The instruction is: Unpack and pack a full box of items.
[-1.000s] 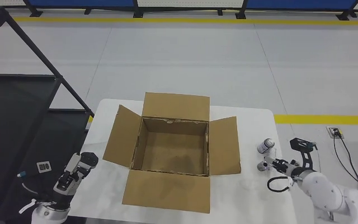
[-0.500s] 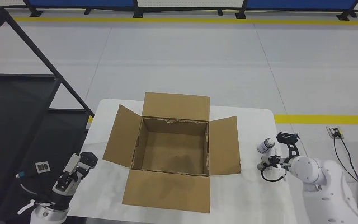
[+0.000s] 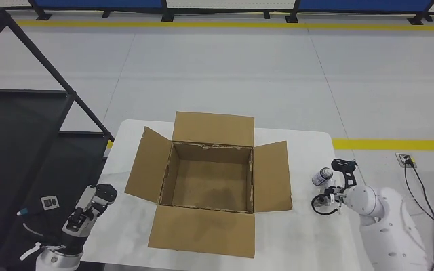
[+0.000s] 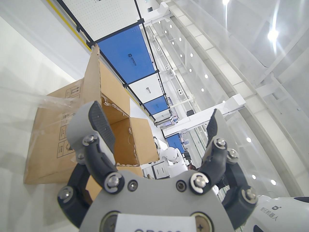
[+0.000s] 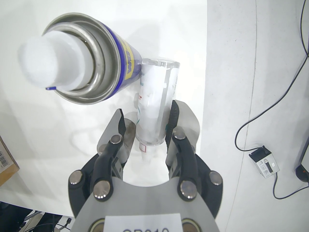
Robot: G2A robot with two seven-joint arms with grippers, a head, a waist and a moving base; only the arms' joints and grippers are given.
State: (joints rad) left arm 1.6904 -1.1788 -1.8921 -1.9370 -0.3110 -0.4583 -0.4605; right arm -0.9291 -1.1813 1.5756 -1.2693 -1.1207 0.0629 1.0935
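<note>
The box (image 3: 209, 177) interior at centre frame is left open from above, all four flaps splayed outward. At right, the bare table (image 3: 305, 230) strip is narrowed by a flap and crowded by the spray can (image 3: 323, 176) just beside the clear bottle (image 5: 154, 92).

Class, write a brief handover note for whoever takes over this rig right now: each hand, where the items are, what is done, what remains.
Left hand: open, empty, near the left side of the brown cardboard box.
Right hand: straddles the clear plastic bottle; grip unclear.
Bottle lies on the white table, right of the box, beside the blue-labelled spray can with a white cap.
Done: box open and empty.
To do: pack all three items back in.
</note>
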